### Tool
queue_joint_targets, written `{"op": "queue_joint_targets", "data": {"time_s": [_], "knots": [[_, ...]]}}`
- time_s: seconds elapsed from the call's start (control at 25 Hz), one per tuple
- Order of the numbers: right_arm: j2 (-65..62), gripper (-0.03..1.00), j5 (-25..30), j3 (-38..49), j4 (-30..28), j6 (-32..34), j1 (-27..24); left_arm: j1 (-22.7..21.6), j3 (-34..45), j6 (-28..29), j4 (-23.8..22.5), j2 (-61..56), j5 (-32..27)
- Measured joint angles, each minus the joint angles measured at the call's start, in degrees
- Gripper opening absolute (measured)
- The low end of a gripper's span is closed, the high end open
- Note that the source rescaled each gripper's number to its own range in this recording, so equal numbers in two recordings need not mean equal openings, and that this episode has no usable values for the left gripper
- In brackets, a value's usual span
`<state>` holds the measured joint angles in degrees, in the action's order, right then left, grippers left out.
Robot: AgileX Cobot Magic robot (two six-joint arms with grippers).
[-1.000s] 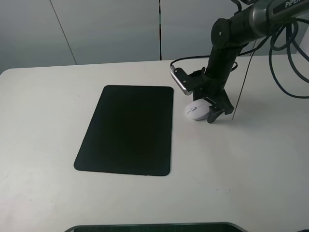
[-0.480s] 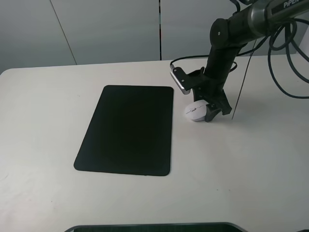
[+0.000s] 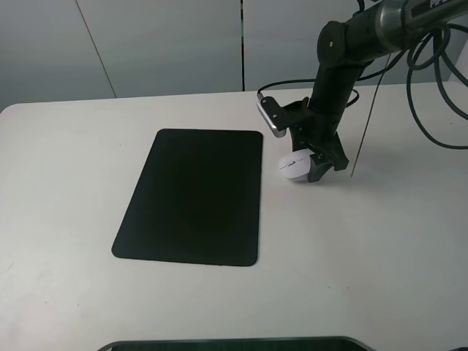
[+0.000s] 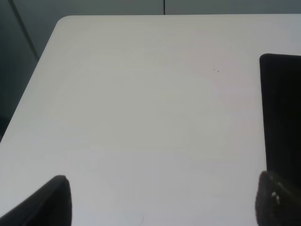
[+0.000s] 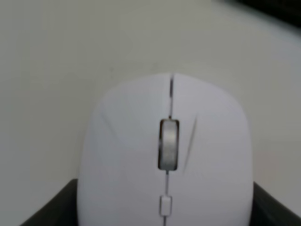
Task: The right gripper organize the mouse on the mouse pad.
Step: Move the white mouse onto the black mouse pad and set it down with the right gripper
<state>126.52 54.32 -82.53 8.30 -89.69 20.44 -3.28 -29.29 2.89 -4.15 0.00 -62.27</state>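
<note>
Grip: right gripper [image 3: 306,167] fingers [image 5: 47,207] pinch the white mouse [image 3: 293,165] by its sides, likely for carrying it left. The mouse sits right of centre, just beside the mouse pad [image 3: 191,194] at its upper right corner, not on it. Nothing lies on the counter [image 3: 365,248] between them; the left gripper [image 4: 162,205] is spread and holds nothing.

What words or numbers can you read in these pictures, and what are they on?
"PiPE": white letters on the robot arm, with the rest cut off by the picture's top edge.
Mouse: no writing that I can read.
Mouse pad: plain black, no writing.
</note>
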Motion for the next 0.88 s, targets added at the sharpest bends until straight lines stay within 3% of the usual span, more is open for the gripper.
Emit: {"op": "queue_joint_targets", "data": {"time_s": [0.52,0.68,0.88], "knots": [[-1.90,0.00,0.73,-0.04,2.28,6.82,0.03,0.00,0.00,-0.10,0.00,0.00,0.00],[-5.11,0.00,0.73,-0.14,4.81,13.90,0.03,0.00,0.00,-0.19,0.00,0.00,0.00],[-7.02,0.00,0.73,-0.18,5.99,28.93,0.03,0.00,0.00,-0.23,0.00,0.00,0.00]]}}
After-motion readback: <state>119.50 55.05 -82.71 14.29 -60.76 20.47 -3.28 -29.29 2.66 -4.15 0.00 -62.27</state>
